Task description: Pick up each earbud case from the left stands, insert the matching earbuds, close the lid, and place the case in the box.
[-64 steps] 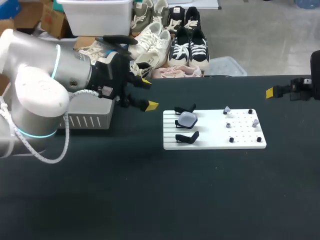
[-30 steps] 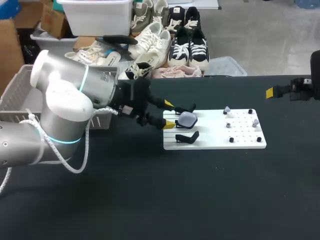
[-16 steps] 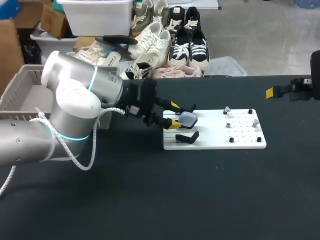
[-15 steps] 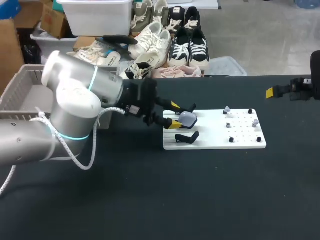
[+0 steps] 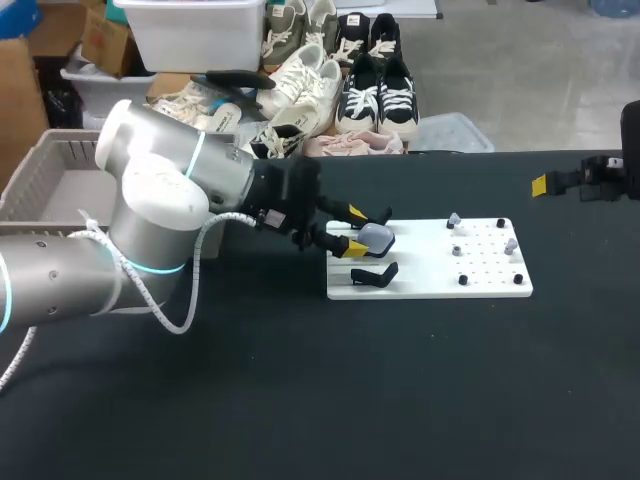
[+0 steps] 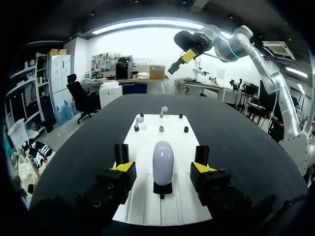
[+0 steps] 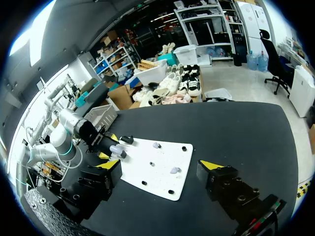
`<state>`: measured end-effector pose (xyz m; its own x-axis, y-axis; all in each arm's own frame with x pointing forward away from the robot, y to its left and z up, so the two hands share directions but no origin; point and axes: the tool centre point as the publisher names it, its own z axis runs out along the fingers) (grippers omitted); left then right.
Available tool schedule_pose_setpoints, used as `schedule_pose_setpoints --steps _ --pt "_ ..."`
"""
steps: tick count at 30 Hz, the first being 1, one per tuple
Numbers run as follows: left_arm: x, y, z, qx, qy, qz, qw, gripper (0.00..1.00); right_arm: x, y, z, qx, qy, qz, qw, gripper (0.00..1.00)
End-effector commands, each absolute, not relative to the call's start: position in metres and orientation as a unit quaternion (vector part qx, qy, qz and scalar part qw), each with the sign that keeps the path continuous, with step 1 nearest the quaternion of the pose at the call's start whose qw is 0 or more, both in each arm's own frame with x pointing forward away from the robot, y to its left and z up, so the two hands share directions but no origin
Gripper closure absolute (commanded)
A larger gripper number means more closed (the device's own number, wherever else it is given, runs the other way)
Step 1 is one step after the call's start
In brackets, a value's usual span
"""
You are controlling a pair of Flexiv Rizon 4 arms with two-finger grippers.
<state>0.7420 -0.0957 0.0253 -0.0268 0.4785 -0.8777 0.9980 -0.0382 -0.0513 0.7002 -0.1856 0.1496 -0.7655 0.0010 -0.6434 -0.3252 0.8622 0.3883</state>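
Left gripper (image 5: pixel 354 231) advanced | earbud case (image 6: pixel 163 161) between its spread fingers (image 6: pixel 123 167)

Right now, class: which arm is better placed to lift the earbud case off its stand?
Left. The left claw, open, straddles the earbud case on the white board; the right claw hangs open far across the table.

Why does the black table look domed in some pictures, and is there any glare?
Left wrist view: a fisheye lens bows the table into a dome; the earbud case at the open claw has a soft sheen. Right wrist view: same bowing. Head view: straight table edge, even light, no glare.
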Motion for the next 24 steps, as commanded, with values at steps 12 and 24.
schedule_pose_setpoints --steps 12,24 --pt "0.7465 -0.1002 0.0205 0.610 0.606 -0.381 0.338 0.31 0.7008 -0.1865 0.1494 -0.091 0.906 0.248 0.330 0.00" --pt "0.7432 -0.1050 0.0201 0.612 0.605 -0.381 0.337 0.51 0.7008 -0.1865 0.1494 -0.091 0.906 0.248 0.330 0.00"
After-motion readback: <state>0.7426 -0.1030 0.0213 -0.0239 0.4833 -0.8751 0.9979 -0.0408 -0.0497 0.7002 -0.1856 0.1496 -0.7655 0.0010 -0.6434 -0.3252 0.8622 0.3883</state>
